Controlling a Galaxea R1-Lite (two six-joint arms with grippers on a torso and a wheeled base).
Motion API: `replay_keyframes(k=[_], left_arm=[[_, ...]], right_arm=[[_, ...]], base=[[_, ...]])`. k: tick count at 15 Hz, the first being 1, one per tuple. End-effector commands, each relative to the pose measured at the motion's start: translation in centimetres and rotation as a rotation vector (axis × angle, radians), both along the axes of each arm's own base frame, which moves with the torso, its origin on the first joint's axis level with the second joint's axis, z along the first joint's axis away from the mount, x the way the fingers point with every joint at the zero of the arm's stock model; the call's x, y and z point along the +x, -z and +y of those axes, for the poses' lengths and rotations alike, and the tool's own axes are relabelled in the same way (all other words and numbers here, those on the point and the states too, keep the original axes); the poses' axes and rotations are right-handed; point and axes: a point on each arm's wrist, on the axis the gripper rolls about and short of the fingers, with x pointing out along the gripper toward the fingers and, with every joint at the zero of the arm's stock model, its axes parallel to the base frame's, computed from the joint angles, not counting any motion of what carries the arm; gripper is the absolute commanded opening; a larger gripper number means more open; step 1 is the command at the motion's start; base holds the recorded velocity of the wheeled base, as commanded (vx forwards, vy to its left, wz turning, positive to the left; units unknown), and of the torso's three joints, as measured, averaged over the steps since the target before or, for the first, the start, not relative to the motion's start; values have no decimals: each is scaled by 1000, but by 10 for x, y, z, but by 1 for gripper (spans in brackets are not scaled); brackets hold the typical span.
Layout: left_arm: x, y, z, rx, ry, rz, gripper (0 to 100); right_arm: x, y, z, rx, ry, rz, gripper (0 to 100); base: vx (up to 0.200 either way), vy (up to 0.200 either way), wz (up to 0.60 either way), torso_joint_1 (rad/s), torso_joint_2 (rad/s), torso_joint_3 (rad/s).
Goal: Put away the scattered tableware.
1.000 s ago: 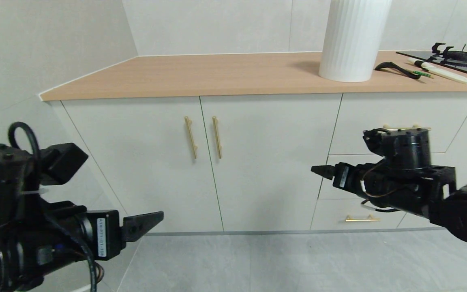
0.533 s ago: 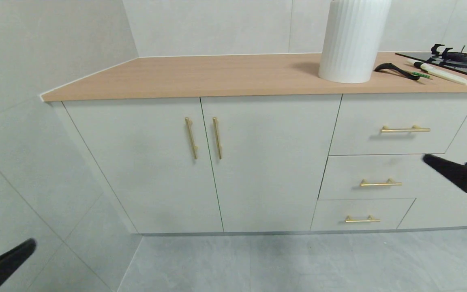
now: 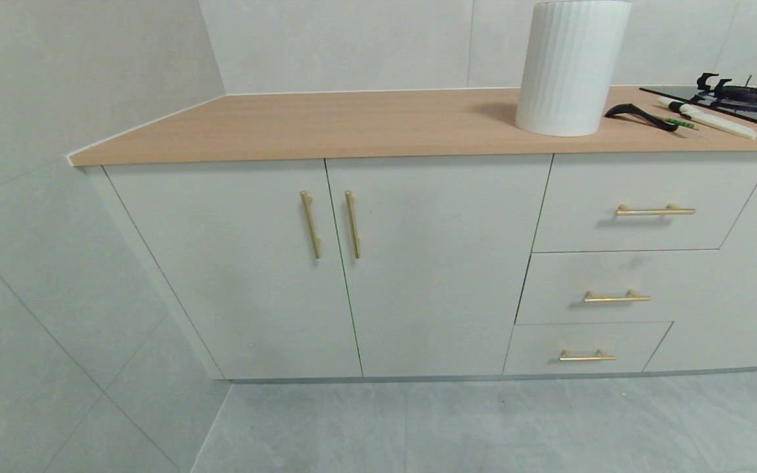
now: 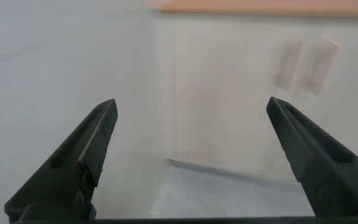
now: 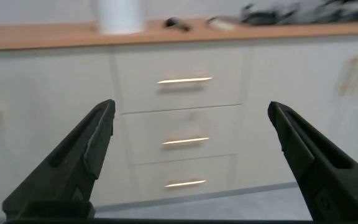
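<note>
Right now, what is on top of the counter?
On the counter: a white ribbed jar, a black utensil, a pale long tool and a black hob. The jar hides what lies behind and inside it.

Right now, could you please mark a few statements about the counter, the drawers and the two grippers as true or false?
1. The white ribbed container stands upright on the countertop. True.
2. The top drawer is pulled open. False: it is shut, like the two below it.
3. The black utensil lies on the countertop between the container and the hob. True.
4. The right gripper holds a spoon. False: it is open and empty.
5. The left gripper is open and empty. True.
</note>
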Motion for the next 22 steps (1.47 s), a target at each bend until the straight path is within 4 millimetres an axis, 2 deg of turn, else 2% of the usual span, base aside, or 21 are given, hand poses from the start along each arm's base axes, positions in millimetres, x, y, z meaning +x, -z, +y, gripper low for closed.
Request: replay_keyframes(k=[1,3,5,6,8,10,11,13,15,18,22], left_arm=[[-8,3,-4,-14,-91,-39,100],[-21,18,-9,26,-133,-67,100],[-11,32,-10,42,-121,-2,100],[-3,43,-10,22,-109,36,100],[12,66,-11,-10,-73,99,100],[24,79,-12,-12,-23,66,100],[34,92,-13,1,21,38,100],[41,107,-14,31,88,51,100],[41,110,-15,30,109,86,100],[42,119,-18,9,267,163,100],[42,118,-18,-3,273,153,100]], right_arm=[[-29,17,2,-4,66,-118,100],[-25,23,0,24,145,-91,100],[-9,47,0,17,143,6,100],[5,73,1,3,122,108,100],[20,103,3,-12,21,146,100],[20,104,4,10,-34,145,100],[21,110,5,7,-72,206,100],[21,112,6,22,-107,224,100],[21,118,6,23,-128,285,100],[21,117,7,15,-166,275,100],[21,117,7,15,-168,274,100]], base=[[0,0,0,0,0,0],[0,0,0,0,0,0],[0,0,0,0,0,0],[0,0,0,0,0,0],[0,0,0,0,0,0],[0,0,0,0,0,0],[0,0,0,0,0,0],[0,0,0,0,0,0],[0,0,0,0,0,0],[0,0,0,0,0,0],[0,0,0,0,0,0]])
